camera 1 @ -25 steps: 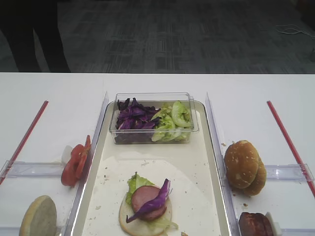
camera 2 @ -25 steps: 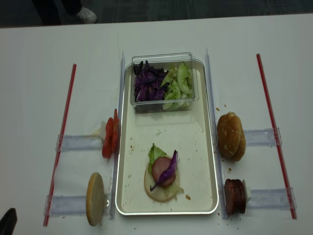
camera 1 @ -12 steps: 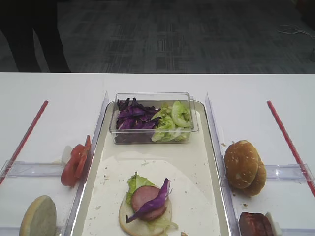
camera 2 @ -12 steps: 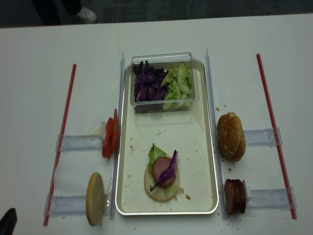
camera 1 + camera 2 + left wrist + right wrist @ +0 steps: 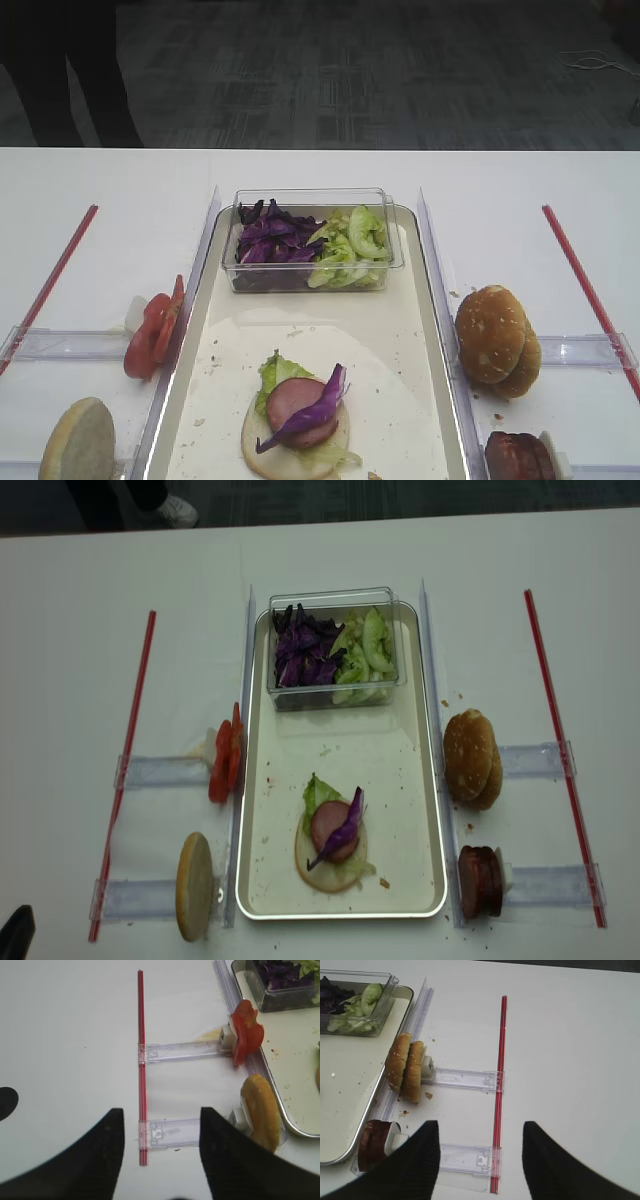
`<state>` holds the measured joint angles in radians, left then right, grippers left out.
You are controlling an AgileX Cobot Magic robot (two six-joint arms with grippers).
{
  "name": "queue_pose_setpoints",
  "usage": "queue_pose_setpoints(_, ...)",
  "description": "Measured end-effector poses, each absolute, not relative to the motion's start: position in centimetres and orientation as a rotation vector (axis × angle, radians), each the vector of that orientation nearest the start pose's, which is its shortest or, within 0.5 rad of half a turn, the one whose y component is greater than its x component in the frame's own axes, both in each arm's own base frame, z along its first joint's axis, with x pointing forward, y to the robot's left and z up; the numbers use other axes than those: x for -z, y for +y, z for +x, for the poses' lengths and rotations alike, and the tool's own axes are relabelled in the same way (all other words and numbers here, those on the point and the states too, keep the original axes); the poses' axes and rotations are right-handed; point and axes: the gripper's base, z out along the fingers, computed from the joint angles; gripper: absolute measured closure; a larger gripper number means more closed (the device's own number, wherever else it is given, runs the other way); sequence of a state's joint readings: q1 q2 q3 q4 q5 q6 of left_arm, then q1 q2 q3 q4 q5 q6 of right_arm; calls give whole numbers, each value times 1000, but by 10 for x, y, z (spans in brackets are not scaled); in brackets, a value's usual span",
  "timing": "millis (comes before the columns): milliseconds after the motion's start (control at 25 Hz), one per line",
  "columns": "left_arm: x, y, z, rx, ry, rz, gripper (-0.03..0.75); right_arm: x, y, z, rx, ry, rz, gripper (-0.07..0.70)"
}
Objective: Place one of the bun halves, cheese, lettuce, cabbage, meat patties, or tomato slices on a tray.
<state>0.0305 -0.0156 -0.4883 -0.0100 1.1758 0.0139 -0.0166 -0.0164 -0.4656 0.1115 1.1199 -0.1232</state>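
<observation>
The silver tray [image 5: 436, 810] holds a bun half topped with lettuce [image 5: 316, 792], a meat patty [image 5: 330, 825] and a cabbage strip [image 5: 346, 832]. Left of the tray stand tomato slices [image 5: 246, 1032] and one bun half [image 5: 260, 1110] on edge. Two bun halves [image 5: 406, 1067] and meat patties [image 5: 372, 1144] stand to its right. Cheese is out of view. My left gripper [image 5: 160, 1125] is open over a clear holder strip, with nothing between its fingers. My right gripper [image 5: 480, 1135] is open too, just right of the patties.
A clear tub [image 5: 310, 240] of purple cabbage and green lettuce sits at the tray's far end. Red strips [image 5: 125, 770] [image 5: 560, 750] lie along both sides, crossed by clear plastic holders [image 5: 462, 1079]. The table's far edge [image 5: 320, 150] is behind the tub.
</observation>
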Motion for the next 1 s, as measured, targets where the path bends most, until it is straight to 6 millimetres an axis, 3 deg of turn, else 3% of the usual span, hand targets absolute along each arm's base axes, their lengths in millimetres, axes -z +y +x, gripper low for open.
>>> queue_pose_setpoints(1000,-265,-1,-11,-14,2155,-17,360,-263,9,-6,-52,2113,-121,244)
